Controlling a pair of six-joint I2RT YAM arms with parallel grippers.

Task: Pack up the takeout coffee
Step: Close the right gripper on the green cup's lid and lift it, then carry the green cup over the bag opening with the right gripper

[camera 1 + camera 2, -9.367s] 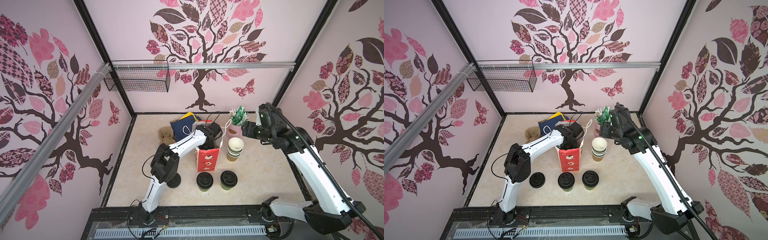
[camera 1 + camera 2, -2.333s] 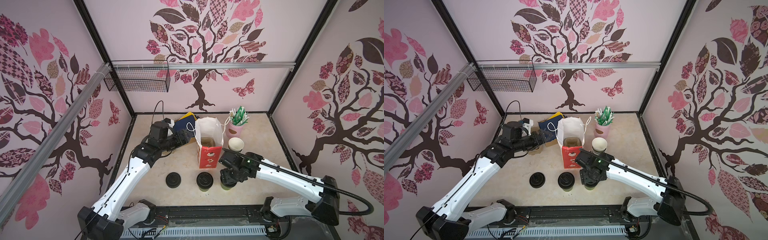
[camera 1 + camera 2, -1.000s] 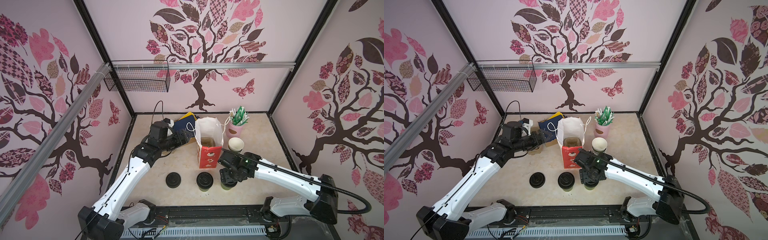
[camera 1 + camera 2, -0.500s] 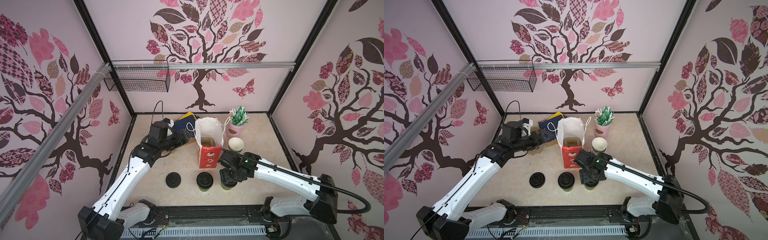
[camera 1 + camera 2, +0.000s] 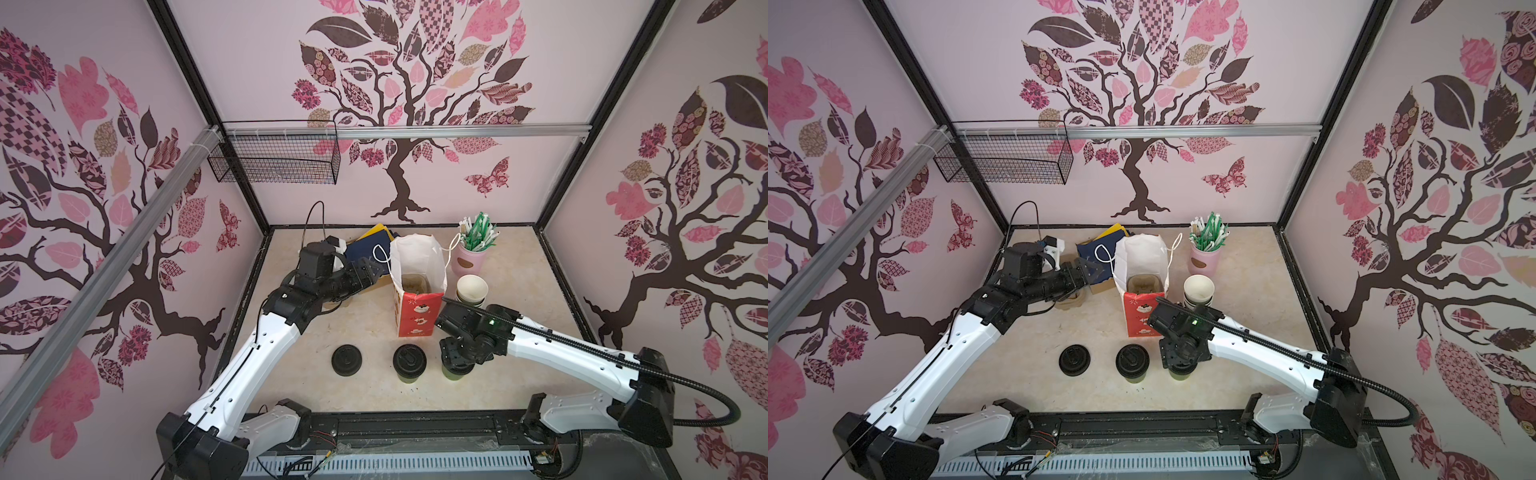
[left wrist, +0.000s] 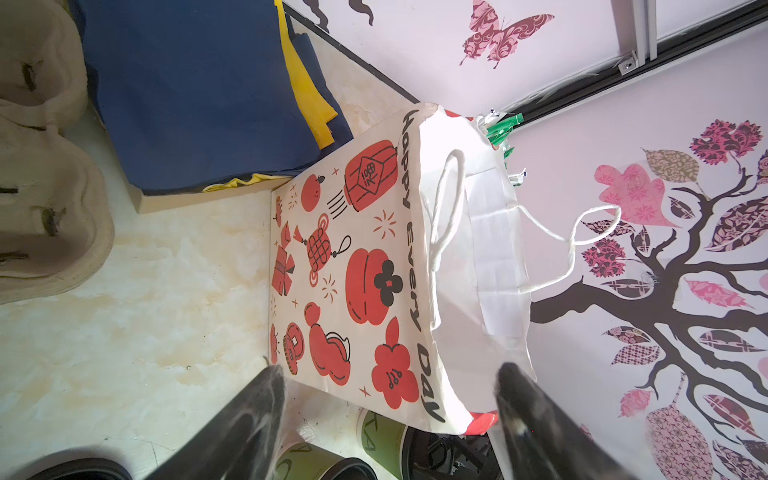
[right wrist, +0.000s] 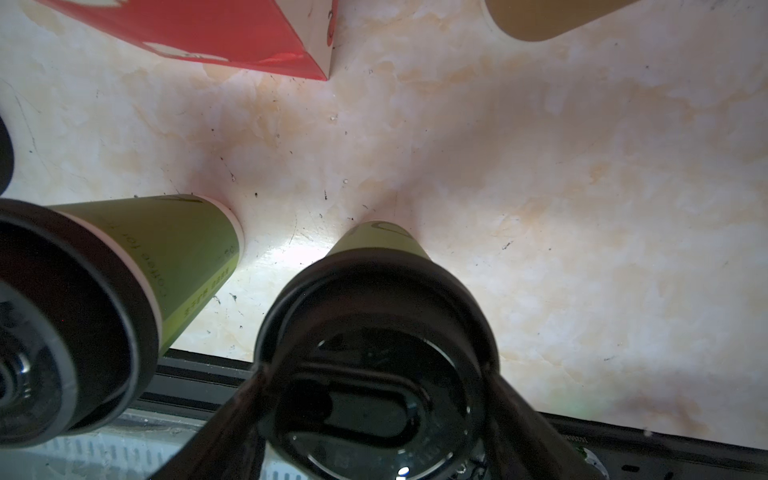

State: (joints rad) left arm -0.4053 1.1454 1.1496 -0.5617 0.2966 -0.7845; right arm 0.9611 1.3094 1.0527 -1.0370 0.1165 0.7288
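Note:
Two takeout coffee cups with green bodies and black sip lids stand near the table's front edge. The middle cup (image 5: 409,360) (image 5: 1132,360) (image 7: 187,249) stands free. My right gripper (image 5: 457,361) (image 5: 1177,359) (image 7: 374,370) sits straight down over the right cup (image 5: 455,375) (image 5: 1179,376) (image 7: 374,316). Its fingers lie against both sides of the lid, and the cup rests on the table. My left gripper (image 5: 376,270) (image 5: 1096,270) (image 6: 388,370) hovers open and holding nothing beside the upright paper bag (image 5: 417,316) (image 5: 1140,316) (image 6: 353,270). A pulp cup carrier (image 5: 1144,286) lies inside the bag.
A loose black lid (image 5: 347,360) (image 5: 1074,360) lies left of the cups. Nested lidless cups (image 5: 471,289) (image 5: 1199,289) and a pink pot of straws (image 5: 471,259) stand right of the bag. Blue and yellow folded bags (image 6: 187,91) and pulp trays (image 6: 41,166) lie behind the left gripper.
My right gripper's fingers have come down around the right cup's lid. The left arm has lifted out of the bag, and the other cup has not moved.

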